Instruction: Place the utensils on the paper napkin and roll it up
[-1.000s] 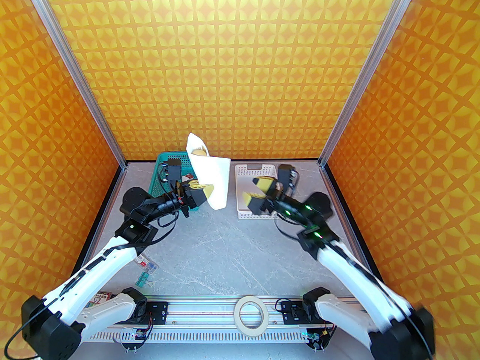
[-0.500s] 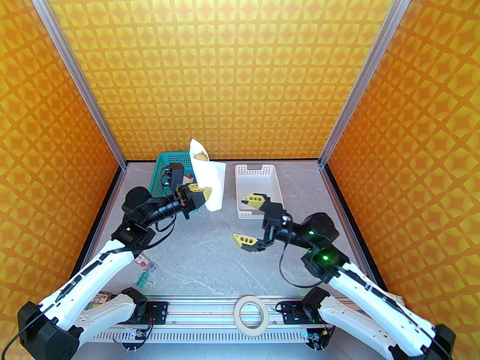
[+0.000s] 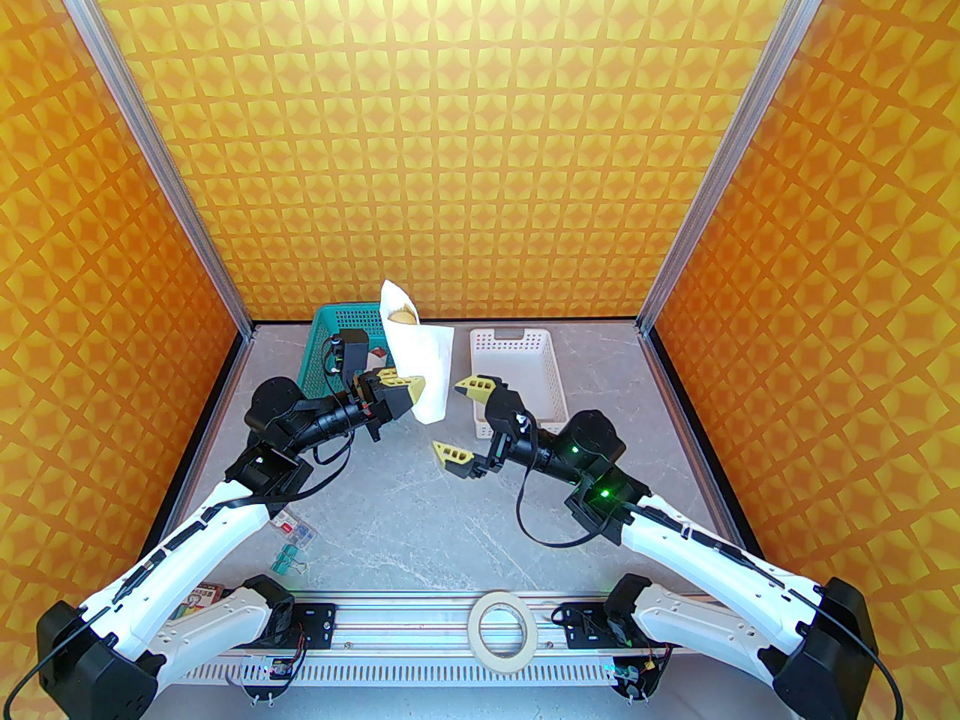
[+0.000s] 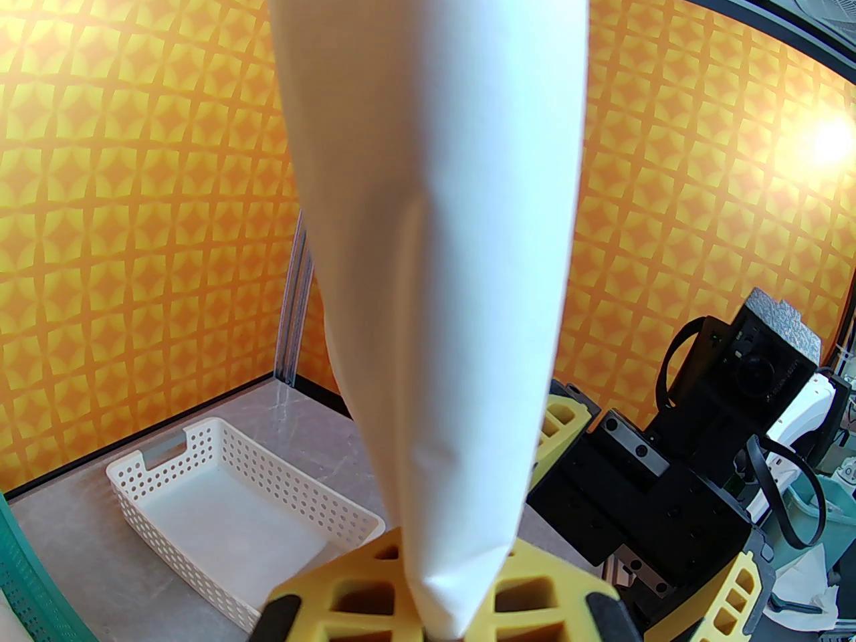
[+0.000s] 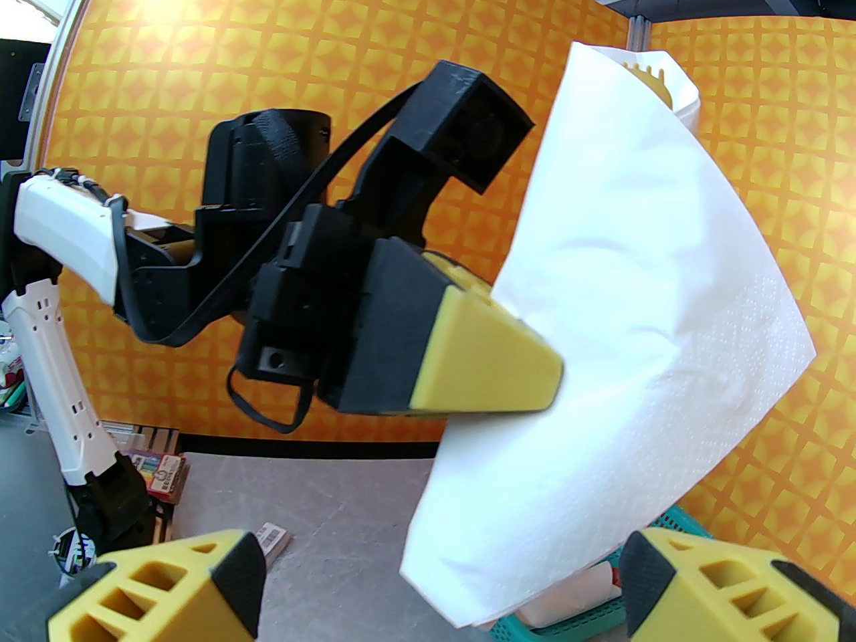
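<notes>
Swinging in from the right of the overhead view, the right hand point(image 3: 462, 418) has left its place above the white basket point(image 3: 553, 383) over the last second and now sits just right of centre, its yellow fingers spread wide and turned toward the paper napkin point(image 3: 424, 368). The left hand point(image 3: 409, 387) has hardly shifted in that time: its fingers are pressed together on the napkin's lower end, holding it upright in the air, clear of the surface point(image 3: 420, 507), in front of the green basket point(image 3: 330, 327) at centre left. The napkin is a loose white cone, not a tight roll, with a wide flap still standing out on its right side. The utensils point(image 3: 400, 316) are inside it, with only their tan tips poking from the open top; the right wrist view shows fork tines there. In that same view the napkin's lower corner hangs between the right hand's two fingers without touching either. The placing and most of the wrapping look done, and the approach suggests the right hand is coming to catch the loose flap or take over the bundle. The cone's looseness is the risk: a careless pinch could let the utensils slide out.
</notes>
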